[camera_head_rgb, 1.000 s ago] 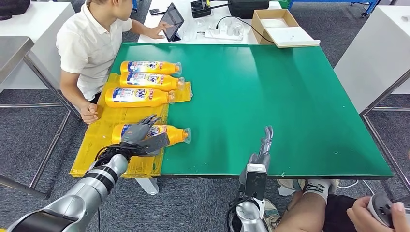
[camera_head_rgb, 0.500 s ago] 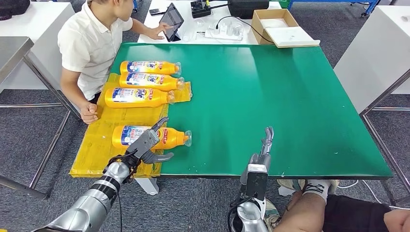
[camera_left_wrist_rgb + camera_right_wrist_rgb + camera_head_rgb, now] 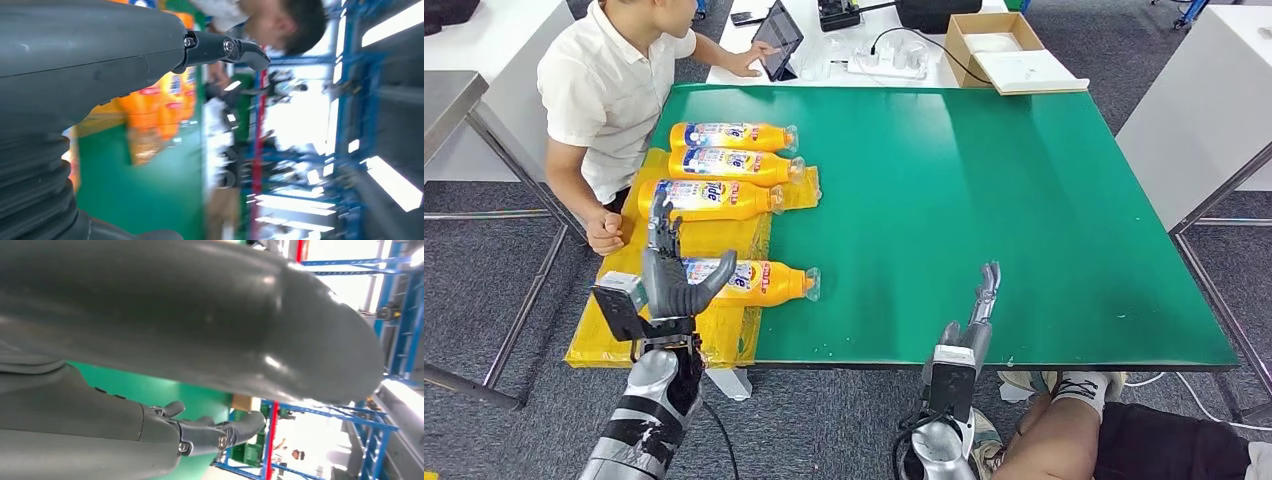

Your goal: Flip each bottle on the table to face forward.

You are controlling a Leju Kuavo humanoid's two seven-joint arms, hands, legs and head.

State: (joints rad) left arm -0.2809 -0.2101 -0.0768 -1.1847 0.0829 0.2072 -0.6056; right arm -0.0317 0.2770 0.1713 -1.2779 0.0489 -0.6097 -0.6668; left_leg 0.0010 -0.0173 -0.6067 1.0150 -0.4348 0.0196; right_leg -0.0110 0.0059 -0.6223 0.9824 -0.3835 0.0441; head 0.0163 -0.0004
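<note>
Above the nearest orange plastic bottle [image 3: 749, 282], the left hand [image 3: 667, 268] hangs empty, fingers spread; right hand [image 3: 982, 305] likewise empty — wrist views blur the labels.

Left robot hand [image 3: 667, 272]: let go of the nearest bottle [image 3: 749, 282], lifted off it, turned upright, fingers spread.
Nearest bottle: left lying on the yellow mat [image 3: 629, 300].

Four orange-yellow bottles [image 3: 724, 199] showing blue, white and red labels; yellow mat [image 3: 629, 300] lying on green table [image 3: 984, 190]; person [image 3: 609, 85] wearing white shirt; brown cardboard box [image 3: 994, 45] sitting far.
</note>
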